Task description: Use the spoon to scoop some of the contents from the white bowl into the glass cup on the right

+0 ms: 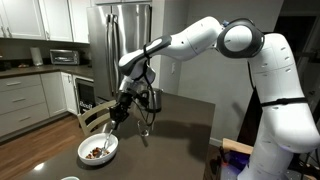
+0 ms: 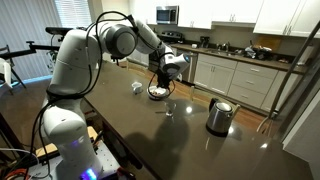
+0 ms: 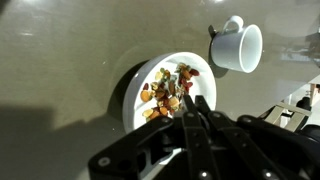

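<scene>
- The jaws are pressed together, pinching the thin handle of the spoon (image 1: 110,127), which slants down toward the bowl.
- Directly below them, the white bowl (image 3: 132,95) sits on the dark bench (image 1: 185,118). It holds the contents (image 3: 168,92), a heap of brown and reddish bits.
- The glass cup (image 2: 168,108) stands upright just beside the bowl.
- A white mug (image 3: 240,45) is near the bowl on another side, and a steel kettle (image 2: 219,115) stands well apart along the bench.
</scene>
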Robot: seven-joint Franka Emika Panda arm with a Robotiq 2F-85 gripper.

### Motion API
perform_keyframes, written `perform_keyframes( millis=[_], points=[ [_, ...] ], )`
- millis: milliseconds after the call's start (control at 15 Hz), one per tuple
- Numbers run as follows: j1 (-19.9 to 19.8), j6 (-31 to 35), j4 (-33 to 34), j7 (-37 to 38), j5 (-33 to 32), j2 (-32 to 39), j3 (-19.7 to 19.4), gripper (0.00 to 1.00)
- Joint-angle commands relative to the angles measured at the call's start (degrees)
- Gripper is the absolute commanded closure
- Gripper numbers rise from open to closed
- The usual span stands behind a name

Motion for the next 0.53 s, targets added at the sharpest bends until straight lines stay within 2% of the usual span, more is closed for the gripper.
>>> perform_keyframes(
  millis=[0, 467],
  points=[
    [-1.55, -2.34, 1.56, -3.48, 4.02, 1.45, 0.61, 0.95],
    [-1.95, -2.45, 1.12, -6.87, 9.14, 1.58, -0.15, 0.94]
  ],
)
